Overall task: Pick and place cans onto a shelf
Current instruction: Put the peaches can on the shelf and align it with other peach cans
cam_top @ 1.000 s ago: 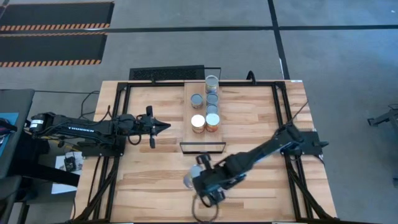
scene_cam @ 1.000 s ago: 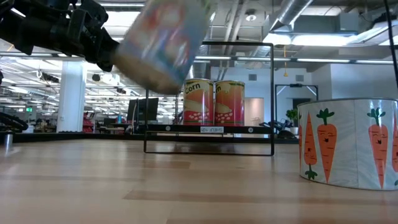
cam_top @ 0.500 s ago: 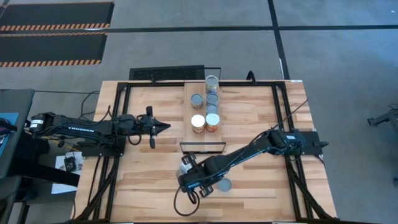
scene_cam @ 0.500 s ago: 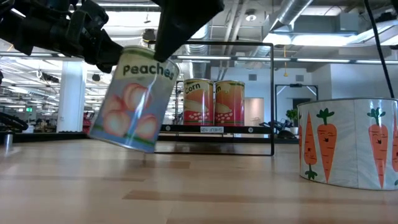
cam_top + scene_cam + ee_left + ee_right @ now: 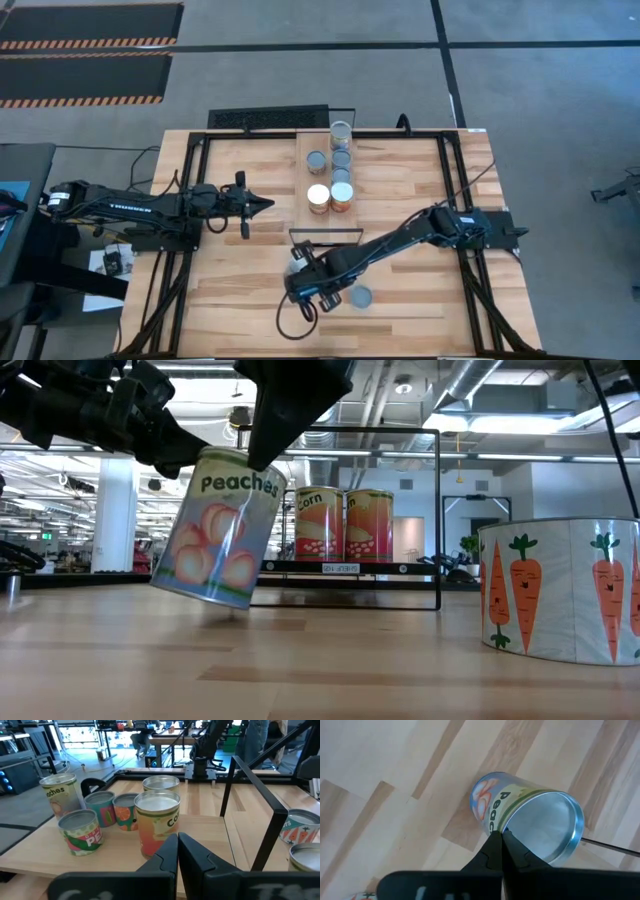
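Note:
My right gripper (image 5: 303,281) hangs over the table's near middle, shut on a tilted Peaches can (image 5: 222,527), also seen in the right wrist view (image 5: 520,815). A carrot can (image 5: 360,297) stands on its base just to the right of it. Several cans (image 5: 330,175) stand upright on the shelf (image 5: 330,224), a pale plank with a black frame (image 5: 438,520) at its near end. My left gripper (image 5: 268,203) is shut and empty, held level left of the shelf and pointing at the cans (image 5: 156,822). My right gripper pinches the Peaches can's top rim (image 5: 506,826), one finger on the lid side and one on the label side. The fingers slant down from above. The can hangs tilted below them, its lower edge (image 5: 235,603) close to the tabletop; whether it touches I cannot tell.
Black rails (image 5: 455,230) run along the table's left, right and far sides. Bare tabletop (image 5: 240,280) lies left of the held can. The shelf's black frame stands between the held can and the cans on the plank.
My right gripper has come down and toward the table's left edge with the Peaches can, uncovering the carrot can in the high view. The can has sunk close to the tabletop and now hangs less tilted. Over the last half second it has hardly moved.

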Controlling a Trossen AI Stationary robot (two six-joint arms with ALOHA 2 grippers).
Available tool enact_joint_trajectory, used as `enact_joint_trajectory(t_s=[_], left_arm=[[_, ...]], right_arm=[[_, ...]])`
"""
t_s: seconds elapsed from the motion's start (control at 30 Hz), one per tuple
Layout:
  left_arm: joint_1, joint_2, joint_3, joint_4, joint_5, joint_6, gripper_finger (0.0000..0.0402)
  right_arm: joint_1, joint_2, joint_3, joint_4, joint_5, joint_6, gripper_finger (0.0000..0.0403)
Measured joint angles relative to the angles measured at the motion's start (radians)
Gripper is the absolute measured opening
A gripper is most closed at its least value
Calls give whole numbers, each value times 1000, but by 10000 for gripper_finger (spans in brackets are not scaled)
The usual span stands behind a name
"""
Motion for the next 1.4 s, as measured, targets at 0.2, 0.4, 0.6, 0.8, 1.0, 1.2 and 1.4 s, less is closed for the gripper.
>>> enact_joint_trajectory(t_s=[0.2,0.4,0.6,0.8,1.0,1.2,1.4], left_arm=[[0,0,0,0,-1,0,2],[0,0,0,0,31,0,2],[0,0,0,-44,59,-1,2],[-16,0,0,-102,138,1,2],[-89,0,1,-91,120,34,2],[-192,0,2,-68,49,45,2],[-349,0,51,-96,16,29,2]], right_arm=[[-6,0,0,17,-4,6,45],[-5,0,0,57,-9,7,95],[25,-43,-3,42,58,0,96],[105,-195,-21,31,59,-10,12],[104,-363,-286,238,-3,1,6],[95,-587,-761,697,-91,21,4],[138,-850,-1191,1082,-45,91,3]])
